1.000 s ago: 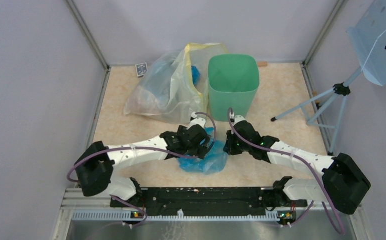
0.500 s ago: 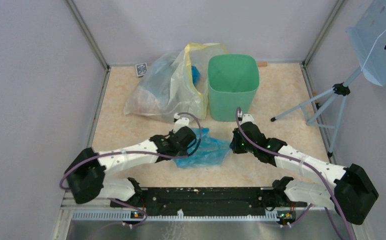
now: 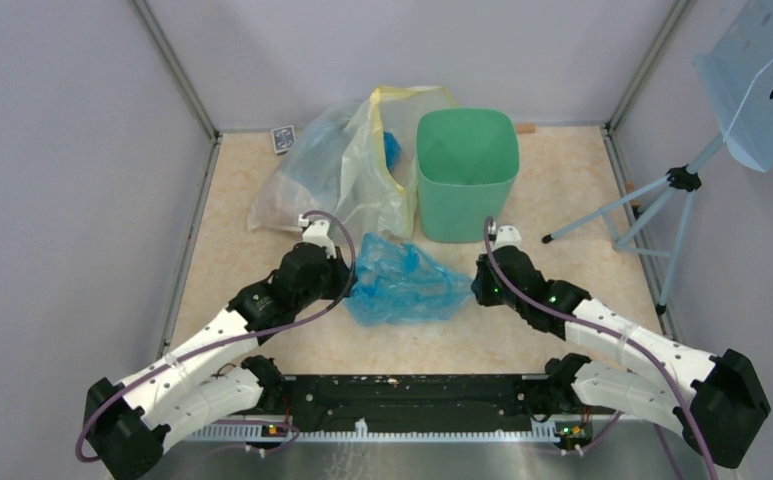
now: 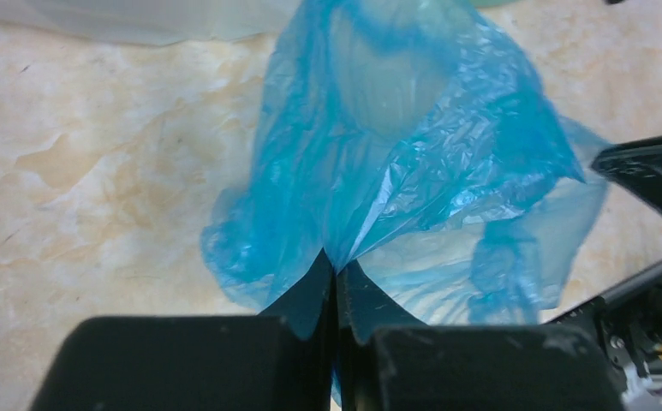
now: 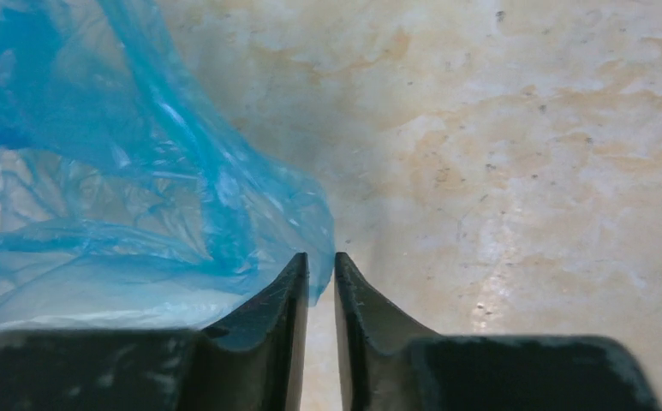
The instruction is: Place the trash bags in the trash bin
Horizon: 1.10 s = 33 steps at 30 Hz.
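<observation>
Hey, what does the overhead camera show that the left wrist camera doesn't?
Only overhead: the whole green bin, the whole clear sack beside it, and both arms end to end. Only the left wrist: the left gripper with its tips closed on a fold of the blue bag. Both: the blue bag, outside the bin, over the table.

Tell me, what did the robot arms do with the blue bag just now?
The left gripper slid off to the left and closed on one edge of the blue bag. The right gripper, slightly open at the other edge, moved a little right and toward the green bin. The bag got pulled wider between them and nearer the bin. The bin and the big clear sack stayed put.
</observation>
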Each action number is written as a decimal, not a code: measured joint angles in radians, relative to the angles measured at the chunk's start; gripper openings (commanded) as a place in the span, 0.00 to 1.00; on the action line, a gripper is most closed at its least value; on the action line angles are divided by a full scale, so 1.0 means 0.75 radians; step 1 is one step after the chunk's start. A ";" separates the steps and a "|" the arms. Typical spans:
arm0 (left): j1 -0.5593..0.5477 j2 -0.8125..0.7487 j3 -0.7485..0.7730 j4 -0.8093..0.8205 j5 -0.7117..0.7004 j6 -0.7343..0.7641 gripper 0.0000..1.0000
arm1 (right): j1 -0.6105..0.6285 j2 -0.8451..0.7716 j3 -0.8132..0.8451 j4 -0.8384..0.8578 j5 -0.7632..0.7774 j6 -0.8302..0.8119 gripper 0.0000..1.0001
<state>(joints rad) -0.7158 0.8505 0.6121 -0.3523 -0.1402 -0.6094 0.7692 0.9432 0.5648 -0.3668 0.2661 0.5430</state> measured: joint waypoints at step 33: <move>0.002 -0.099 0.258 -0.141 0.181 0.117 0.00 | 0.002 0.461 -0.049 0.817 -0.699 -0.228 0.00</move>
<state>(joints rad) -0.7147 0.7761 0.8055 -0.4583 -0.0048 -0.5217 0.7704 1.2892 0.5282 0.2459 -0.2584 0.3721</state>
